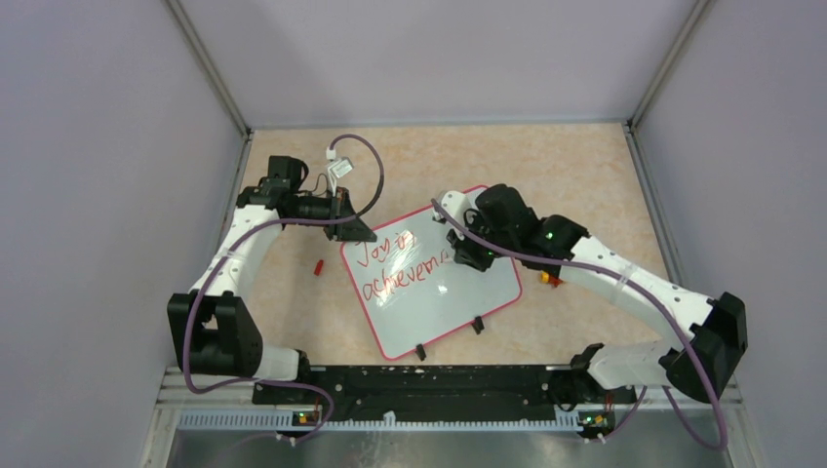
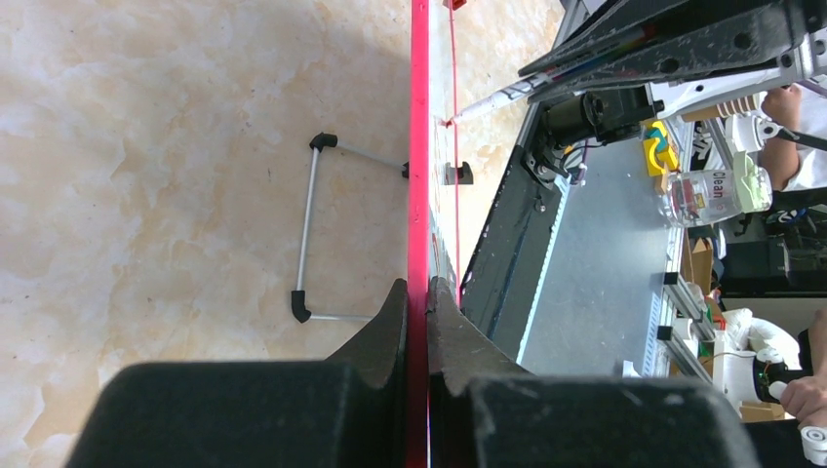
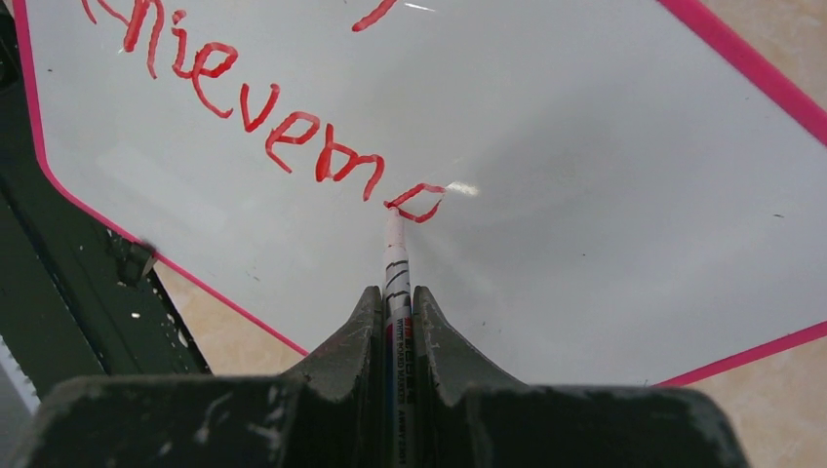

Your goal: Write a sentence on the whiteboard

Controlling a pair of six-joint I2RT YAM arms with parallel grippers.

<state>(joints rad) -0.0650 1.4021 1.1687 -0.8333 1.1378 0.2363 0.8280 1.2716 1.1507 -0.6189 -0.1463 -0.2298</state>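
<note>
Step in hand: finishing "achievement" on the whiteboard [image 1: 439, 302]. The letter after the "m" is only half drawn, so I judge the sentence [image 1: 400, 258] not quite done.
Board hold: the left gripper [image 2: 417, 292] pinches the whiteboard's far left corner, its jaws pressed onto the pink frame. A firm clamp there is what stops the board sliding under the strokes.
Pen hold: the right gripper [image 3: 395, 297], over the whiteboard's far right part, is squeezed tight on the marker [image 3: 395, 258], whose barrel runs out between the fingers.
Stroke advice: use light, even pressure and small moves. The word heads toward the whiteboard's right edge, so the remaining letters need to be compact.
Risk: pressing too hard could tip the board on its wire legs [image 2: 307, 234] or drag it against the clamp.
Whiteboard look: flat, white and glossy with a thin pink frame and rounded corners, lying skewed between the two arms.
Sentence look: red, uneven handwriting in two lines across the whiteboard's far half. The near half is blank.
Marker tip: it touches the whiteboard on the unfinished red loop.
</note>
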